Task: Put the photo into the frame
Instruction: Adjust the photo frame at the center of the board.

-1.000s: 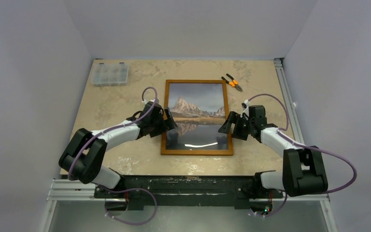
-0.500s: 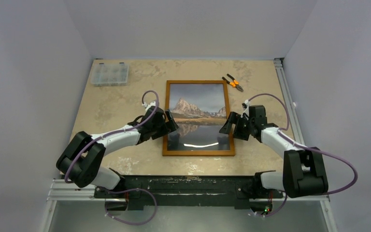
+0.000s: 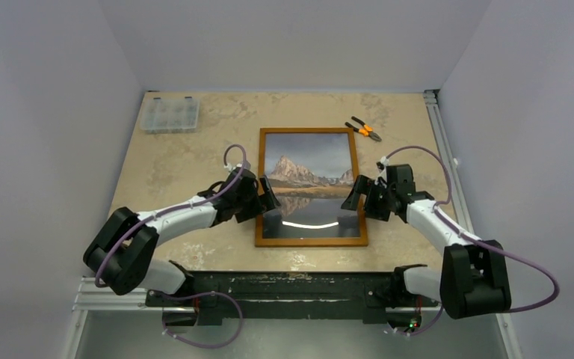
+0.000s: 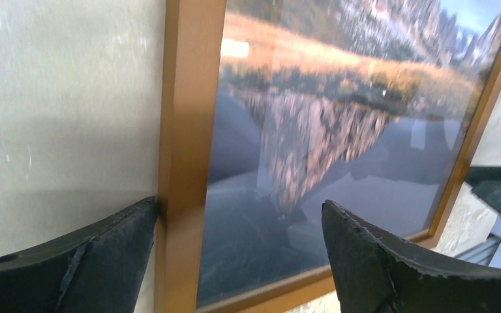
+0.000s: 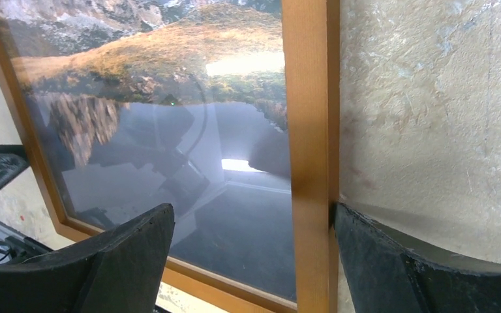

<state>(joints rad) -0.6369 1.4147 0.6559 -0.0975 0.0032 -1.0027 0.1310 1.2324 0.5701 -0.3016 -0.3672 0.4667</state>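
Observation:
The frame of orange-brown wood lies flat mid-table, with the photo of a mountain and lake face up inside it. My left gripper is open astride the frame's left rail. Its outer finger touches the rail's outside edge, and the other finger hovers over the photo. My right gripper is open astride the right rail. Its outer finger is against the rail's edge, and its inner finger is above the photo.
A clear plastic compartment box sits at the far left corner. Orange-handled pliers lie just beyond the frame's far right corner. A metal rail runs along the table's right edge.
The frame with the photo has slid a little to the right and toward the near edge. Both grippers moved with it and their jaws widened slightly.

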